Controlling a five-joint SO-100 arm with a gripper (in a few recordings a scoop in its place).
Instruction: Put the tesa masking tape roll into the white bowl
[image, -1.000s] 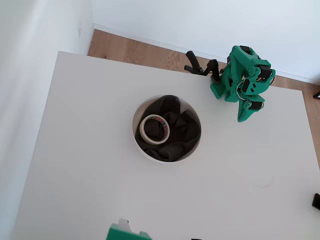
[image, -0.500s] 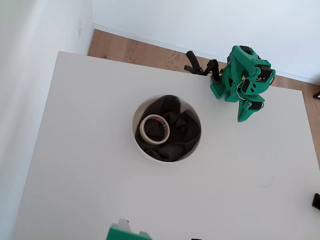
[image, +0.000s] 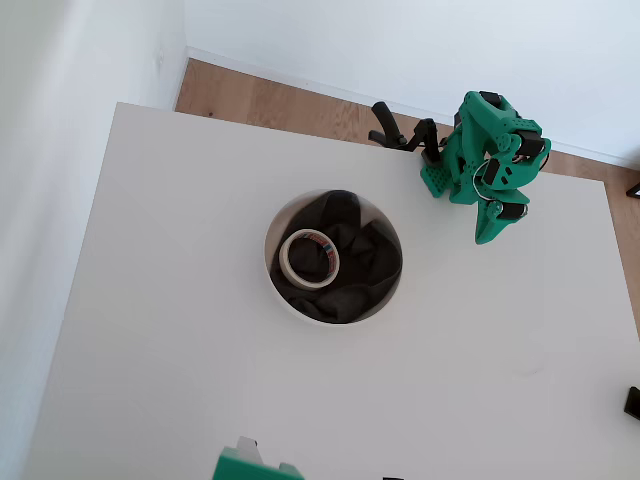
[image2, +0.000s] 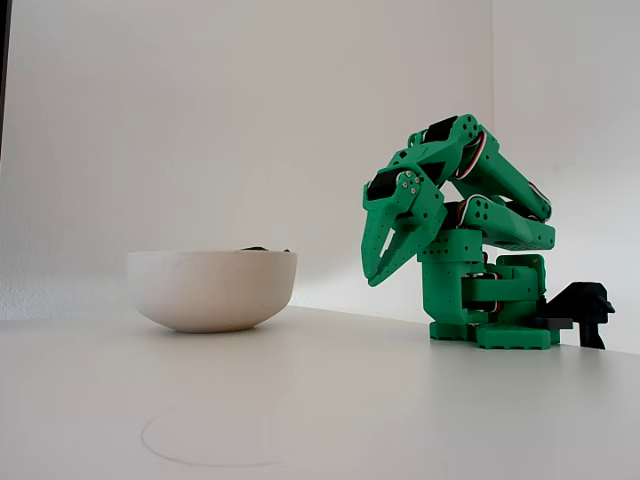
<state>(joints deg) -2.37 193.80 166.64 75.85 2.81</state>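
While tape roll (image: 309, 257) lies in white bowl (image: 283, 298), label unreadable, hand (image2: 378, 270) closed, empty.

A broad, matte white rectangular table (image: 180, 330) takes up most of the overhead view, with a strip of light brown wooden floor (image: 290, 100) running past its far edge below plain white walls (image: 400, 40). A black clamp (image: 395, 130) sits at that far edge. A small green block (image: 250, 467) pokes in at the near edge.
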